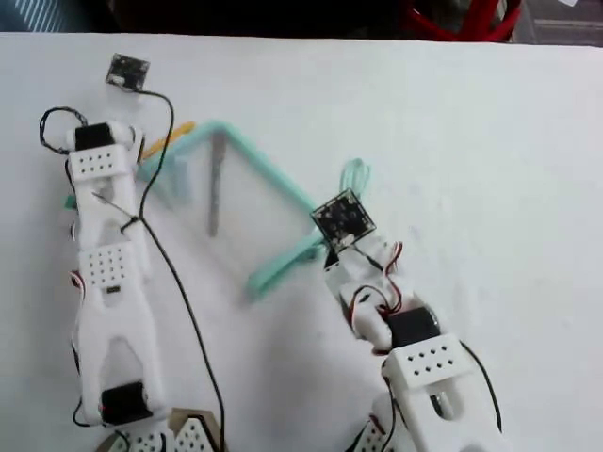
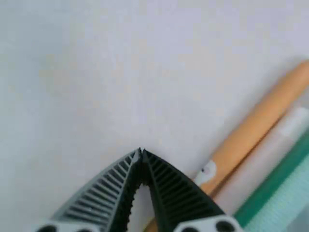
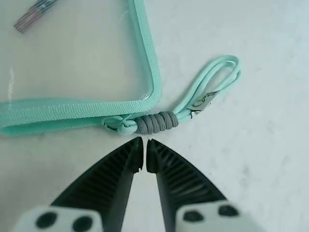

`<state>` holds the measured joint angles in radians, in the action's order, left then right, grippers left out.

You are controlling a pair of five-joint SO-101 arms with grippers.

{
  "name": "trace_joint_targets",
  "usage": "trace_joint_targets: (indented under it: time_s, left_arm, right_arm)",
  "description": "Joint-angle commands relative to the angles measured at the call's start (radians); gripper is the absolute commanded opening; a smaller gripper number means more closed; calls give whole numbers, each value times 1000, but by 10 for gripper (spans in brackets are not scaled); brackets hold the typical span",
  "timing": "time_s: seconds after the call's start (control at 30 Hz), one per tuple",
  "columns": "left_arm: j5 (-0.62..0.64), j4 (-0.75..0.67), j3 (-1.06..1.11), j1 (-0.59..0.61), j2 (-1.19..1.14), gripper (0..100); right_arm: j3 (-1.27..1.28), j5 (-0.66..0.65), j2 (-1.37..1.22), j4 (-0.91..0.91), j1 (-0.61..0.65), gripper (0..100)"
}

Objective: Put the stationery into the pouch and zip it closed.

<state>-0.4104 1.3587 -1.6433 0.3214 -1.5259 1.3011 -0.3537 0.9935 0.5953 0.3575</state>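
At the left, the left gripper point(image 2: 141, 153) is being held fully closed on nothing, over the white table point(image 2: 96, 72). It is just beside an orange pen point(image 2: 260, 123), which is lying against the clear, teal-edged pouch point(image 1: 268, 169). A grey pen point(image 1: 216, 184) is showing within the pouch's outline. At the right, the right gripper point(image 3: 144, 147) is being held almost closed and empty, just beside the zip's looped cord point(image 3: 212, 79).

What we see around the work
We see a white table point(image 1: 490, 141). Past its far edge, against a dark strip, there is a red object with curved tubes point(image 1: 462, 21), partly cut off.
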Motion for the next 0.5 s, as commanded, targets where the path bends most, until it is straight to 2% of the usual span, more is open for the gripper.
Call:
trace_joint_targets:
  time_s: [0.0, 0.27, 0.47]
  left_arm:
    - [-29, 146, -21, -70, -1, 31]
    - [-147, 236, 3, -94, 39, 22]
    - [-311, 334, 9, -205, 65, 22]
  right_arm:
    - [-9, 6, 5, -13, -13, 23]
    - [-9, 6, 5, -8, -7, 23]
    - [-9, 6, 5, -7, -10, 23]
